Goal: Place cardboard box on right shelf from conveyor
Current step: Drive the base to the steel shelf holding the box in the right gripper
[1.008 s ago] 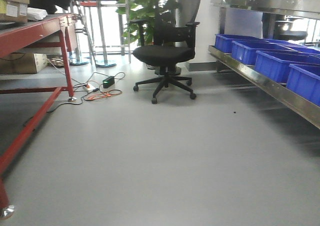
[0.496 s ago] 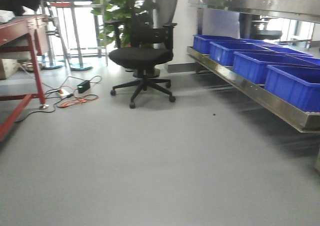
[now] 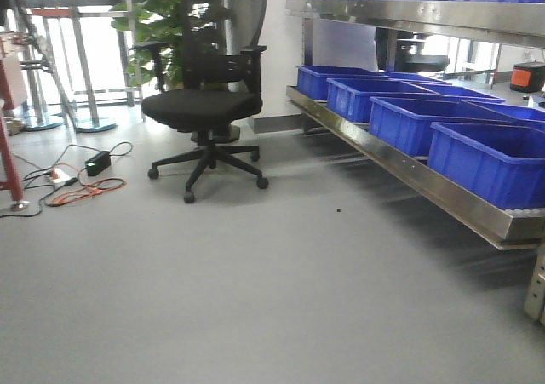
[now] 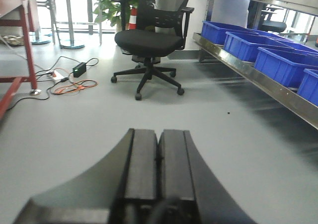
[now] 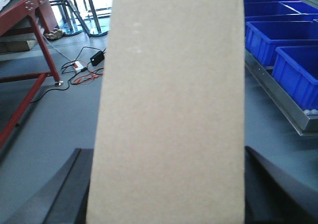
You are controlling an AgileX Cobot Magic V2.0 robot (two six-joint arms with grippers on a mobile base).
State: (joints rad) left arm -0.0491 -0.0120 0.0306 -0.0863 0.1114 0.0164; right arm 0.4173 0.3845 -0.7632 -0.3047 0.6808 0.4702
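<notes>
The right fingers (image 5: 62,194) are clamped on the cardboard box (image 5: 171,110), which stands up tall between them. The left fingers (image 4: 141,174) are pressed together with nothing in them. Ahead and right of the fingers is the steel shelf (image 3: 409,167) with blue bins (image 3: 485,158). Far left is the red conveyor (image 5: 20,18).

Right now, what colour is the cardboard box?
Plain yellowish-tan, unmarked; the cardboard box shows best in the right wrist view.

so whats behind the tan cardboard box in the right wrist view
Either side of the plain tan cardboard box: red metal conveyor frame left, blue plastic bins on the steel shelf right. The box covers everything straight behind it.
</notes>
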